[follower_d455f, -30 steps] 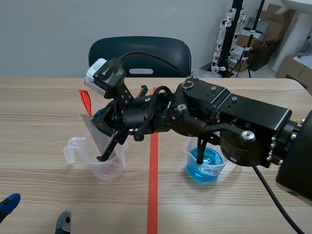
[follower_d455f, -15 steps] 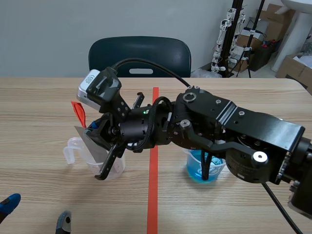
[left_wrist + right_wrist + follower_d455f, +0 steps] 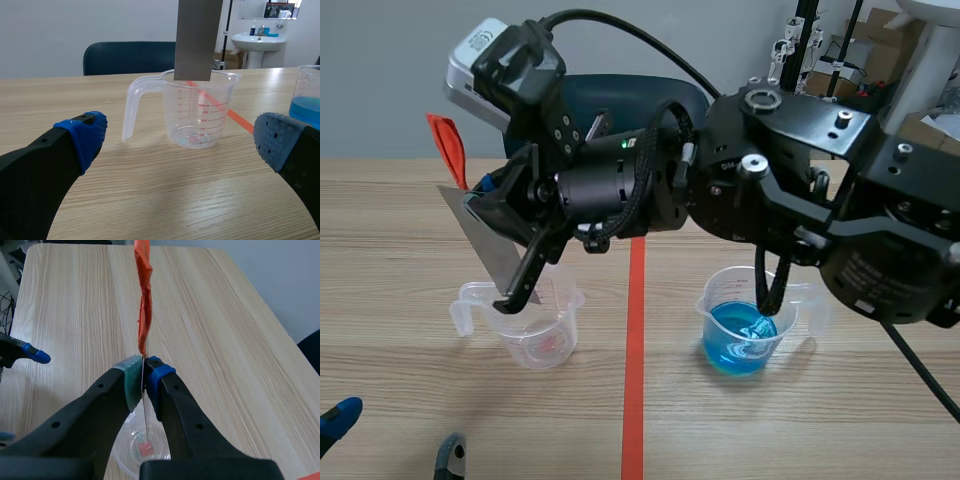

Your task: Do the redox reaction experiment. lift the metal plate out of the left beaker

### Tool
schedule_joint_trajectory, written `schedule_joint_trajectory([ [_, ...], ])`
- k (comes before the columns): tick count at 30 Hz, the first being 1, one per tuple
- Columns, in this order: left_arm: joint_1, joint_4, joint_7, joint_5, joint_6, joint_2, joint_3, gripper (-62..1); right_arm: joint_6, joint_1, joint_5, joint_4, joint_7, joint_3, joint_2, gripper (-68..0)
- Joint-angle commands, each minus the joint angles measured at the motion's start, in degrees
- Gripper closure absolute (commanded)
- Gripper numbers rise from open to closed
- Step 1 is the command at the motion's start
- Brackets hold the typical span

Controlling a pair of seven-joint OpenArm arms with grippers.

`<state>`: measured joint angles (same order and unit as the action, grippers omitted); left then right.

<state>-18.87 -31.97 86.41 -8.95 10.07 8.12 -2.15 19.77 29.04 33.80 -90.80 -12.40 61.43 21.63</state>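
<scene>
At the near left corner of the light wooden worktop [image 3: 390, 230], the left gripper [image 3: 181, 142] rests low with its blue-padded fingers spread wide and nothing between them. It faces the clear plastic measuring beaker with a handle [image 3: 535, 330], which stands just left of the orange-red tape line [image 3: 633, 380]. Above that beaker hangs the flat grey metal plate [image 3: 485, 240], tilted in the scene view, with a crumpled orange-red strip [image 3: 445, 145] standing up from its top edge. The right gripper [image 3: 145, 375], on the arm that reaches across from the worktop's right edge, is clamped on the plate near its top, one pad on each face. In the left wrist view the plate's lower edge sits at about the height of the beaker's rim. The lift therefore looks nearly complete, though I cannot say the plate is fully clear, and a little more rise seems needed. A small reddish trace [image 3: 145, 447] lies on the beaker's bottom. Further right, past the tape line, stands the second clear beaker holding blue liquid [image 3: 745, 335].
</scene>
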Motion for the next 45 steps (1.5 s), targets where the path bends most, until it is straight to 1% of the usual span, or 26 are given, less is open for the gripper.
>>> schedule_joint_trajectory([
  [1,0.02,-0.35,2.49,0.13,-0.07,0.66,-0.15,-61.9,-0.52,1.84,1.84,-1.60,-0.20,-1.57,0.24,-0.6],
  [5,0.02,-0.35,2.49,0.13,-0.07,0.66,-0.15,-61.9,-0.50,3.28,7.13,-4.17,-3.32,-3.23,1.07,-0.6],
  [13,0.02,-0.35,2.49,0.13,-0.07,0.66,-0.15,-61.9,-0.72,6.54,14.32,-8.59,-7.82,-6.54,2.34,-0.6],
  [17,0.02,-0.35,2.49,0.13,-0.07,0.66,-0.15,-61.9,-0.94,8.15,18.01,-9.16,-8.74,-7.02,2.80,-0.6],
  [21,0.02,-0.35,2.49,0.13,-0.07,0.66,-0.15,-61.9,-0.92,8.24,18.84,-9.16,-9.46,-7.17,2.82,-0.6],
  [25,0.02,-0.35,2.49,0.13,-0.07,0.66,-0.15,-61.9,-0.92,8.26,20.74,-9.16,-9.84,-7.17,2.82,-0.6],
  [29,0.02,-0.35,2.49,0.13,-0.07,0.66,-0.15,-61.9,-0.92,8.26,20.96,-9.16,-10.29,-7.17,2.80,-0.6],
  [32,0.02,-0.35,2.49,0.13,-0.07,0.66,-0.15,-61.9,-0.92,8.26,22.03,-9.16,-10.86,-7.17,2.82,-0.6],
  [45,0.02,-0.35,2.49,0.13,-0.07,0.66,-0.15,-61.9,-0.92,8.22,21.97,-9.16,-10.88,-7.17,2.82,-0.6],
])
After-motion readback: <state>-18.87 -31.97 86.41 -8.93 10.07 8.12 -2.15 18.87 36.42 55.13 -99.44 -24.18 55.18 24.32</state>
